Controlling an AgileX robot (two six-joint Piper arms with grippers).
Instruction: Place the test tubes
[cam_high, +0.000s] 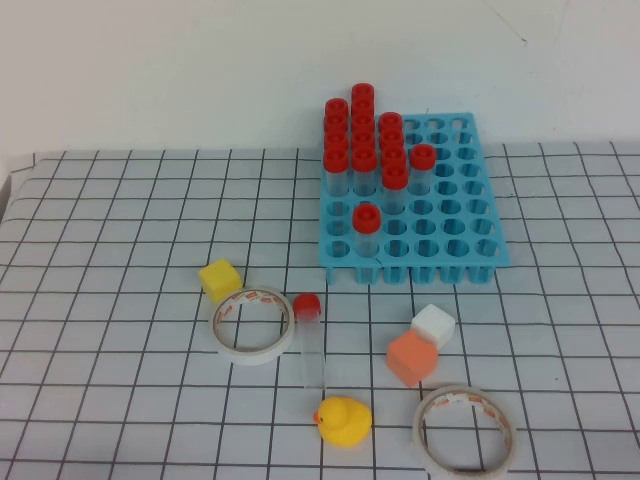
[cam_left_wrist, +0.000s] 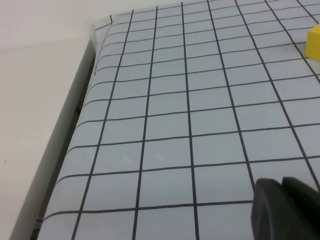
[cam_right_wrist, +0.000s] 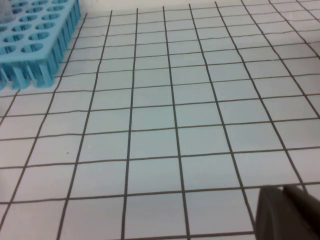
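**Gridded table: one tube flat, tools clenched and out of the high view**

A white table (cam_high: 120, 250) with a black grid is set against a plain wall. One loose tube (cam_high: 313, 345) is laid flat near the table's middle. Its long axis runs near-to-far and its red cap (cam_high: 306, 305) is pointed away, toward the blue rack (cam_high: 455, 248). The rack is placed beyond the tube and to the right, apart from it. Racked tubes (cam_high: 362, 140) are stood in its left columns.

A tape roll (cam_high: 252, 325) is pressed close on the tube's left; contact cannot be told. A duck (cam_high: 343, 420) is sat just beside the tube's near end.

Neither arm is seen from above. The left tool (cam_left_wrist: 282, 200) is shown only in its wrist view, clenched and empty, above bare grid by the table's left edge. The right tool (cam_right_wrist: 285, 205) is likewise clenched and empty above bare grid, with a rack corner in sight.

Which arm is nearer cannot be told. The right is judged better placed, since the rack is on its side. A grasp across the tube's width is judged needed. The clear body of the tube is hard to make out against the grid.
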